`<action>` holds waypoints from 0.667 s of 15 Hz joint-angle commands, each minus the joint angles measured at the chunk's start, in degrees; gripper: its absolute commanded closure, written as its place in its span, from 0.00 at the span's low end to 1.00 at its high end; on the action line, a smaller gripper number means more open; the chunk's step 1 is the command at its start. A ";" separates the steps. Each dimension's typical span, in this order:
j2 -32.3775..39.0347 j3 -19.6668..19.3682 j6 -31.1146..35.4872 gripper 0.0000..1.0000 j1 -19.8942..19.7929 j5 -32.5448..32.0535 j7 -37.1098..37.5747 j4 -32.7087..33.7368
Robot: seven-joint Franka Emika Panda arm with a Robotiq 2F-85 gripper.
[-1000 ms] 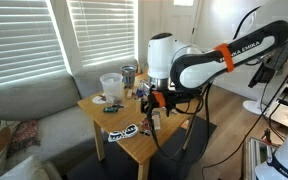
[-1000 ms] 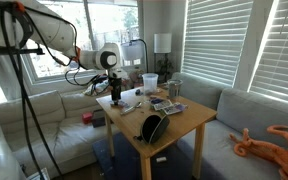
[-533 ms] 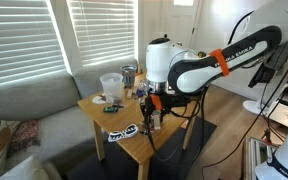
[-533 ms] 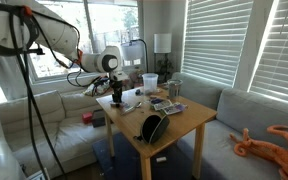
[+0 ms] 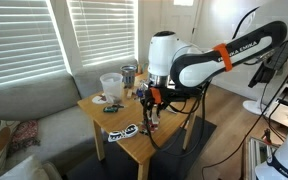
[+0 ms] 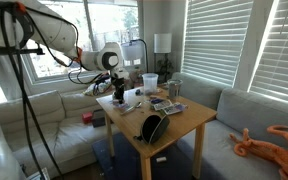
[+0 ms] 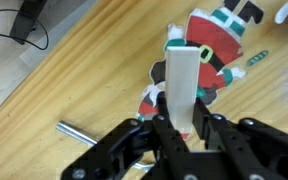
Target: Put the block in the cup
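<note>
In the wrist view a pale, tall rectangular block [image 7: 182,80] stands upright between my black fingers, over the wooden tabletop. My gripper [image 7: 182,118] is shut on the block, with the pads pressing its lower sides. In both exterior views the gripper [image 5: 151,108] [image 6: 117,97] hangs low over the small wooden table [image 5: 134,143]. The whitish translucent cup [image 5: 111,85] [image 6: 149,81] stands upright near the table's far edge, apart from the gripper.
A Santa figure cutout [image 7: 216,40] lies flat right behind the block, and a thin metal rod [image 7: 72,130] lies beside it. A dark can [image 5: 130,74] stands by the cup. A dark rounded object [image 6: 152,127] sits near a corner of the table. A sofa [image 5: 29,120] flanks the table.
The jaws have gone from open to shut around the block. The arm dipped slightly and stays over the same spot on the table.
</note>
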 commanded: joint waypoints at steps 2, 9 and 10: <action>-1.19 -0.46 -0.11 0.93 0.08 0.26 -0.37 -0.57; 2.21 -1.88 -5.24 0.93 0.40 -23.47 5.88 21.37; 3.41 -1.80 -5.93 0.93 0.69 -26.90 6.07 24.80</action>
